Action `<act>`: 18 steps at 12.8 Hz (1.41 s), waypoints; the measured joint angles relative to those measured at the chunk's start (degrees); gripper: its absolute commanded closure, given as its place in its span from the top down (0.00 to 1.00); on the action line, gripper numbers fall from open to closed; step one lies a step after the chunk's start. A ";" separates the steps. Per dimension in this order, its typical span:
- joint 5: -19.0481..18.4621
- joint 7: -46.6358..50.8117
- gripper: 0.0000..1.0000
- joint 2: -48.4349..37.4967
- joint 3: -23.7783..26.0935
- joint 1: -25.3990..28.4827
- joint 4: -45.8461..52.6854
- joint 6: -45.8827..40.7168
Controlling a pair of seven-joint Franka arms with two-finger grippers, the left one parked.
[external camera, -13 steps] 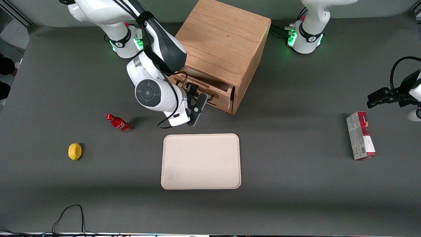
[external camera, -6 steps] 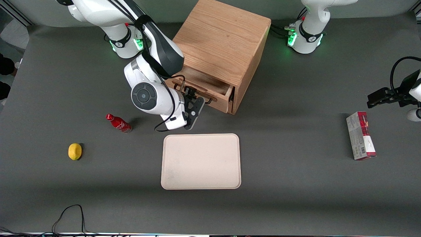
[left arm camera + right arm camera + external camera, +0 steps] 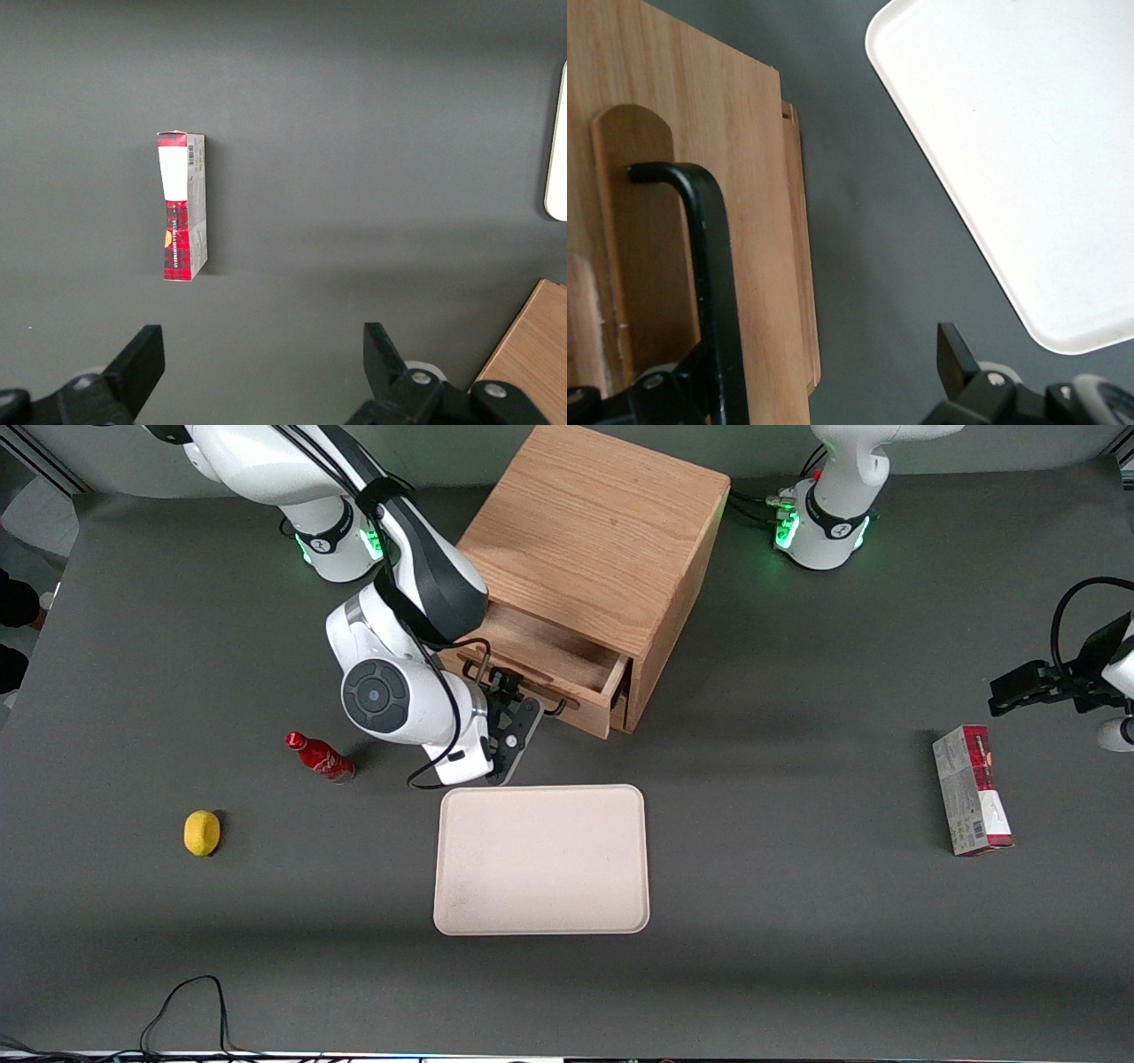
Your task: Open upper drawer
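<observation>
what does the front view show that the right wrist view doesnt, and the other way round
Only the front view shows the red bottle, the yellow lemon, the red and white carton and the whole light oak cabinet with its upper drawer pulled partly out. Only the right wrist view shows the black wire handle close up. Both show the cream rectangular tray and the right gripper at the drawer front.

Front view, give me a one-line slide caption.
Right arm's hand at the black handle of the partly opened upper drawer of the oak cabinet, white tray nearer the camera.
</observation>
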 measured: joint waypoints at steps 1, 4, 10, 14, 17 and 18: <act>-0.03 -0.40 1.00 0.17 -0.01 -0.36 0.02 0.06; -0.05 -1.95 1.00 0.49 -0.06 -1.22 0.11 0.20; -0.05 -2.27 1.00 1.02 -0.11 -2.82 1.64 0.41; -0.05 -2.98 1.00 1.79 -0.11 -3.05 2.63 0.46; -0.05 -3.35 1.00 2.08 -0.12 -3.49 3.16 0.46; -0.05 -3.39 1.00 2.36 -0.12 -3.79 3.52 0.47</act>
